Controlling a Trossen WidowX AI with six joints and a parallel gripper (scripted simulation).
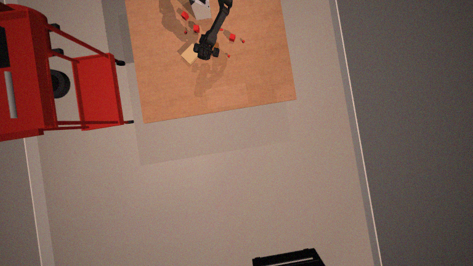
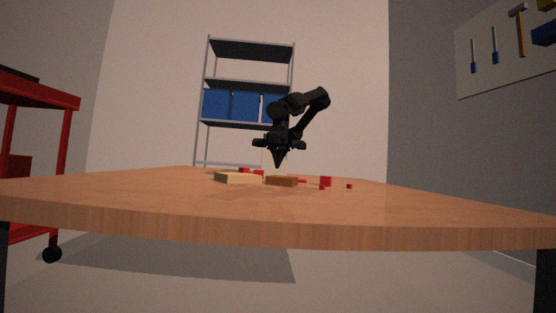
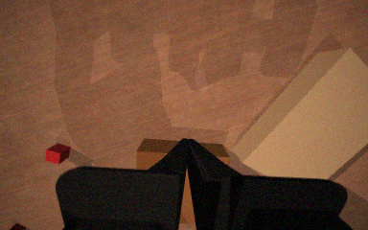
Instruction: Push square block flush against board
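The square block [image 1: 216, 45] [image 2: 279, 181] [image 3: 146, 161] is brown and lies flat on the table, mostly hidden under the hand in the top view and partly behind the fingers in the wrist view. The pale board [image 1: 188, 54] [image 2: 243, 177] [image 3: 311, 126] lies flat beside it, to its left in the exterior view and to its right in the wrist view. The board is turned at an angle to the block. A narrow gap shows between their near corners. My gripper [image 2: 277, 167] [image 3: 187, 144] is shut and empty, pointing down above the block without touching it.
Red cubes [image 1: 185, 15] [image 1: 196, 28] [image 1: 232, 37] [image 2: 325, 180] lie between the arm's base and the two parts and off to the side. A small red piece [image 1: 228, 55] [image 2: 321, 187] [image 3: 57, 153] lies near the block, on the side away from the board. A red cart [image 1: 95, 88] stands beyond the table's left edge.
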